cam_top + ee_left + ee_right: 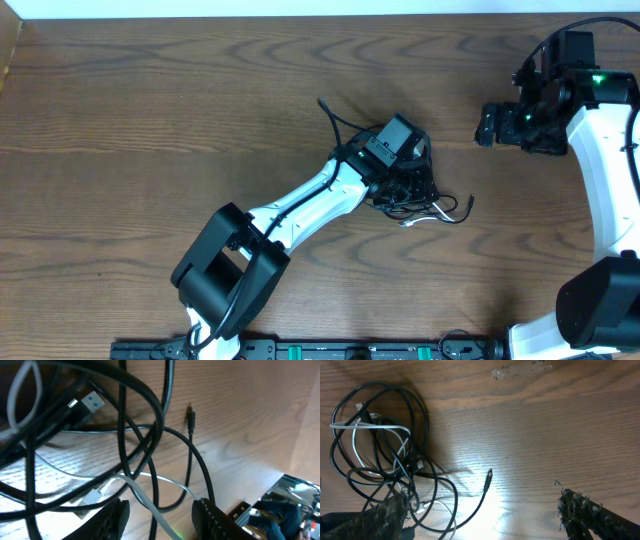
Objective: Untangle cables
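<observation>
The black cable [408, 196] and white cable [432, 218] lie tangled in one bundle at the table's middle. My left gripper [405, 180] is down on the bundle. In the left wrist view its jaws [160, 522] are open, with a white cable [145, 497] strand and black cable [150, 425] loops running between them; a blue USB plug [92, 402] and a small jack plug [190, 412] show. My right gripper [488, 126] is open and empty, apart at the right. Its view [485, 520] shows black loops [415, 415], the white cord [375, 426] and a plug tip [489, 476].
One black cable end [322, 103] trails to the right of the bundle. The wooden table [150, 120] has a raised edge at the far left. The arm bases and a rail [330, 350] sit along the front edge.
</observation>
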{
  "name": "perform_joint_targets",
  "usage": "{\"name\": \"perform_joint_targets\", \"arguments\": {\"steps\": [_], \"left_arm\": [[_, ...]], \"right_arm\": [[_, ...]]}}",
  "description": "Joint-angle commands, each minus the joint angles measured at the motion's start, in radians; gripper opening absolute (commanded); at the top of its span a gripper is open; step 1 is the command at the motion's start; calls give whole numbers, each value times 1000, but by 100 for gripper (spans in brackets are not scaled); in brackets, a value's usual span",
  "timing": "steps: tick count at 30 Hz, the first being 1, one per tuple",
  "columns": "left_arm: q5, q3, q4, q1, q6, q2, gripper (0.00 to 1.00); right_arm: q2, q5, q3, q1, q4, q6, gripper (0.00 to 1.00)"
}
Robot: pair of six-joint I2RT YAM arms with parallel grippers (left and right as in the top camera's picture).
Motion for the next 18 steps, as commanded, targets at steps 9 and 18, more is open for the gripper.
{"name": "perform_joint_targets", "arguments": {"steps": [9, 18], "left_arm": [[-7, -7, 2, -10, -18, 82, 41], [-3, -5, 21, 6, -17, 74, 8]], "right_arm": [[-13, 8, 13, -4, 3, 5, 94], [-13, 8, 13, -4, 3, 5, 95]]}}
